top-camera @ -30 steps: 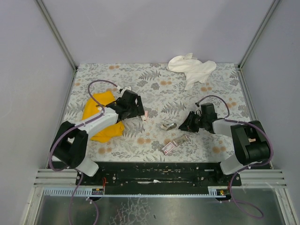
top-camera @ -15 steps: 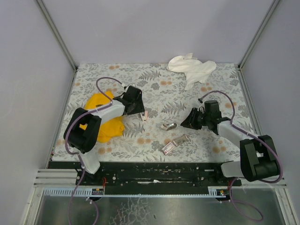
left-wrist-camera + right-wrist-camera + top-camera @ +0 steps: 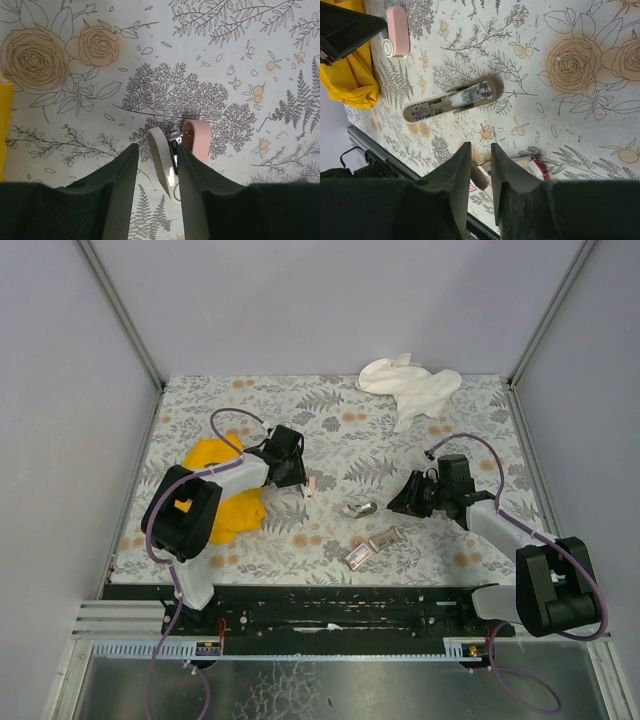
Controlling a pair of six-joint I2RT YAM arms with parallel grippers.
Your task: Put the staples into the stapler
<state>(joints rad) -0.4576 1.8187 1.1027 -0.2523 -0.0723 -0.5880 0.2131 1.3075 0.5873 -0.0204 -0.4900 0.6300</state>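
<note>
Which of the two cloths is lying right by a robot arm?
The yellow cloth, partly hidden beneath the left arm; the white cloth lies far back, away from both arms.

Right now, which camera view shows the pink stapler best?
The left wrist view: the pink stapler sits centre frame, close enough to show its pink shell, metal inside and pale half, though the left pincer hides its lower end. The right wrist view shows it smaller, top-left; the top view, only a pink speck.
</note>
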